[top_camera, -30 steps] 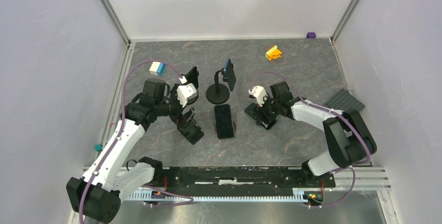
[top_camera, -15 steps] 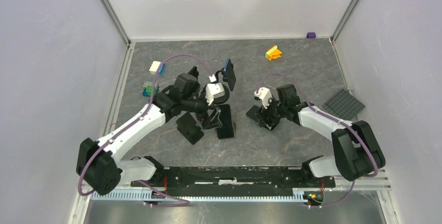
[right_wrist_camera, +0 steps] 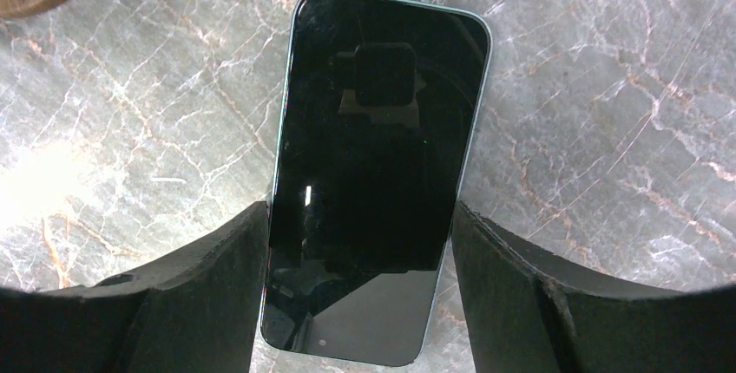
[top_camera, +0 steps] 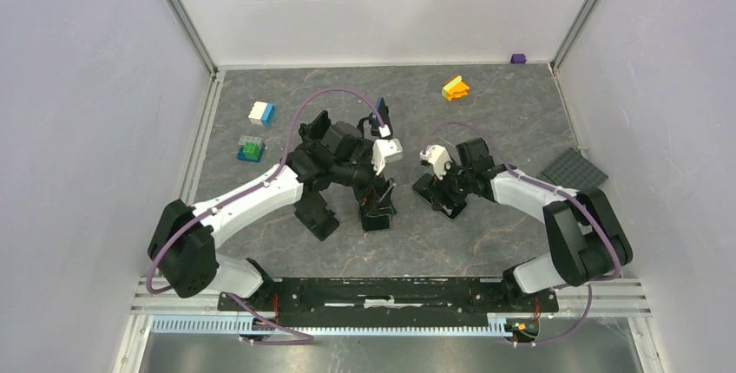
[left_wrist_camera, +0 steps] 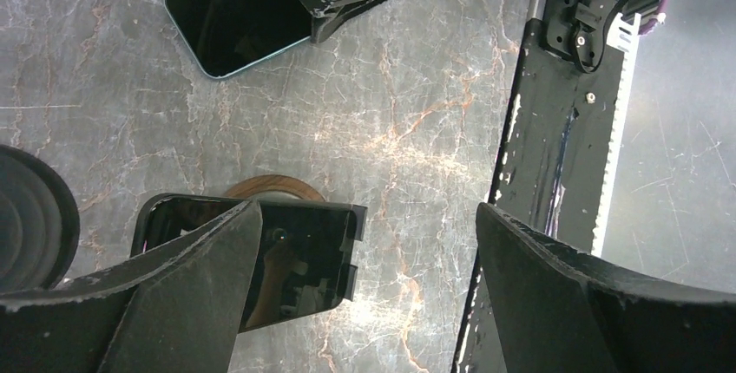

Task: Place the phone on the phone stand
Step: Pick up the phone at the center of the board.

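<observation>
A dark phone (left_wrist_camera: 295, 265) stand is in the middle of the table, on a round brown base (left_wrist_camera: 269, 187). My left gripper (left_wrist_camera: 369, 208) hovers over its near end, open wide, the left finger (left_wrist_camera: 174, 304) covering part of it. Another phone stand's round base (left_wrist_camera: 30, 217) is just beyond it. In the top view only the other stand's cradle (top_camera: 382, 116) shows above my left gripper (top_camera: 378, 204). A teal-edged phone (right_wrist_camera: 377, 156) lies flat further right. My right gripper (right_wrist_camera: 358, 208) (top_camera: 444, 193) has its fingertips against both long edges of it.
Two more dark stands are at the left, one (top_camera: 316, 217) flat and one (top_camera: 318, 126) behind my arm. Small toy blocks (top_camera: 260, 113) (top_camera: 250, 147) (top_camera: 455, 88) and a grey studded plate (top_camera: 573, 172) sit near the walls. The black rail (left_wrist_camera: 555, 130) runs along the near edge.
My left arm has swung right, from the left-hand stand to above the middle stand, hiding the far stand's base. The right gripper has barely shifted and stays on its phone.
</observation>
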### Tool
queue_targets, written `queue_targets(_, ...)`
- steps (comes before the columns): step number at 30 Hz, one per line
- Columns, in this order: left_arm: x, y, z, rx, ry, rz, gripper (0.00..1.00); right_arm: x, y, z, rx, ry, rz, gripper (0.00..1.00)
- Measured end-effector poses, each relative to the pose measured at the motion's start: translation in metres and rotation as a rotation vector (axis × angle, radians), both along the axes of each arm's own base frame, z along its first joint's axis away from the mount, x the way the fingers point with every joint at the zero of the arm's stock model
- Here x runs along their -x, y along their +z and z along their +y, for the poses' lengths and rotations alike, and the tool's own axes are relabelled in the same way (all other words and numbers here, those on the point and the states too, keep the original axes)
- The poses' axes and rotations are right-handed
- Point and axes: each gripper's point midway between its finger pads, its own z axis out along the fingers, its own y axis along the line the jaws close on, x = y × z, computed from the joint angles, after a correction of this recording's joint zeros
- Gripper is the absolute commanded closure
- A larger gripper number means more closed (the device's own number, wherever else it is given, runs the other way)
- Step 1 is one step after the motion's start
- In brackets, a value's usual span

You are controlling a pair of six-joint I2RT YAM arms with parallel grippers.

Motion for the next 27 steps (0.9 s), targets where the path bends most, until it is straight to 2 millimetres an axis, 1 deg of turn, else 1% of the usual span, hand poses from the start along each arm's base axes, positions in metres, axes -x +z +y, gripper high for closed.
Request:
queue_targets(2,-0.002,-0.001,0.001,-0.005,0.008,-0.004,0.02,-0.004,0.000,0.001,0.012,0.003,0.012,0.28)
queue_targets(4,-0.004,-0.002,0.002,-0.014,0.019,-0.010,0.02,-0.007,0.001,0.000,0.033,0.007,0.027,0.24)
queue_targets(6,-0.006,-0.003,0.003,-0.023,0.031,-0.016,0.01,-0.008,0.001,-0.002,0.053,0.013,0.039,0.17)
queue_targets(10,-0.009,0.000,0.005,-0.027,0.048,-0.035,0.01,-0.008,0.000,-0.006,0.105,0.035,0.060,0.08)
queue_targets(14,-0.010,0.005,0.007,-0.020,0.057,-0.053,0.00,-0.006,-0.001,-0.009,0.148,0.043,0.070,0.06)
queue_targets(16,-0.009,0.007,0.007,-0.016,0.057,-0.057,0.00,-0.005,-0.001,-0.010,0.161,0.044,0.074,0.08)
queue_targets(21,-0.009,0.008,0.007,-0.016,0.057,-0.058,0.00,-0.007,-0.002,-0.009,0.185,0.056,0.089,0.17)
queue_targets(25,-0.010,0.009,0.008,-0.014,0.059,-0.065,0.00,-0.012,-0.002,-0.007,0.195,0.070,0.100,0.30)
queue_targets(27,-0.010,0.011,0.008,-0.011,0.062,-0.071,0.00,-0.013,-0.003,-0.006,0.199,0.076,0.104,0.40)
